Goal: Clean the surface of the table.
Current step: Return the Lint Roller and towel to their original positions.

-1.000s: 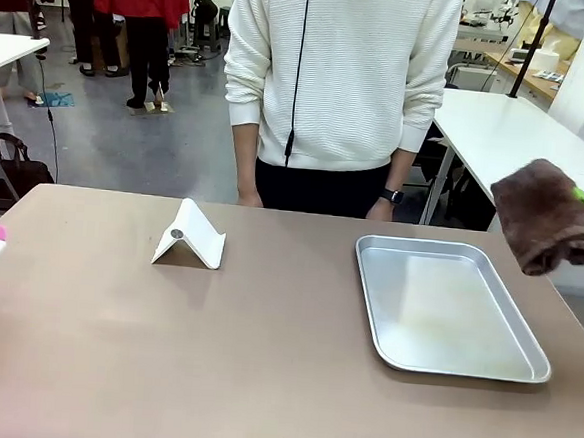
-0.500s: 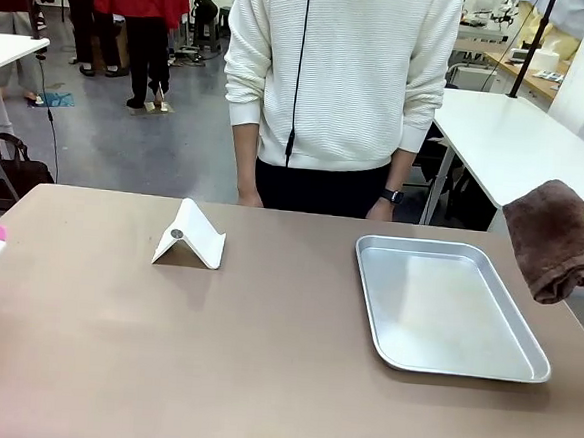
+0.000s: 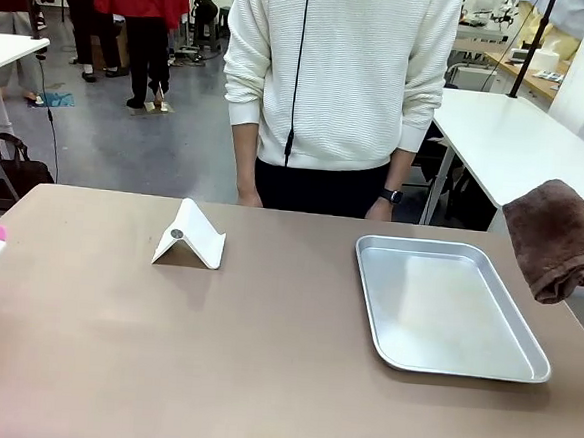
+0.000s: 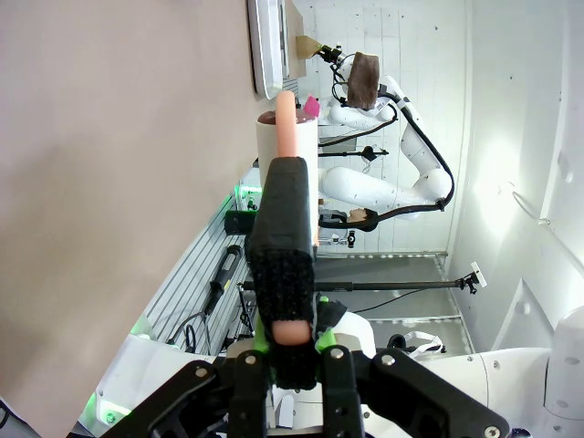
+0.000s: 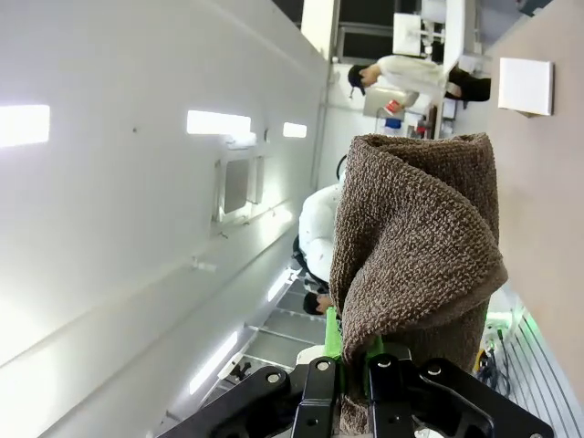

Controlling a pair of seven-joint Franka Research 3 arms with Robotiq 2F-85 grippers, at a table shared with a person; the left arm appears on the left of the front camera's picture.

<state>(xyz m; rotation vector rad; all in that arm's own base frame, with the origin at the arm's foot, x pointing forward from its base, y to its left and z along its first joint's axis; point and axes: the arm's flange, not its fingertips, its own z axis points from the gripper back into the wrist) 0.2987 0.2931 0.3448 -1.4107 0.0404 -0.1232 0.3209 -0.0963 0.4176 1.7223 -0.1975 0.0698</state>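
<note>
The cloth (image 5: 415, 246) in the right pincer (image 5: 351, 356) is dark brown, with a rough looped weave. The pads (image 5: 330, 336) of this pincer are bright green and its body is black. To the left of this pincer the tray (image 3: 436, 309) is silver-grey, a little yellowish in the middle. The table (image 3: 162, 350) under it is plain matt taupe-brown. Farther left of this pincer the small stand (image 3: 192, 240) is white. The person's sweater (image 3: 342, 72) is white with fine horizontal ribs, and the watch (image 3: 391, 196) is black. The left pincer (image 4: 285, 182) is black, with green pads on its fingers (image 4: 283, 283). It is closed around a black, grained handle with salmon-pink ends (image 4: 286, 109), and just behind is a white tube (image 4: 308, 151)
</note>
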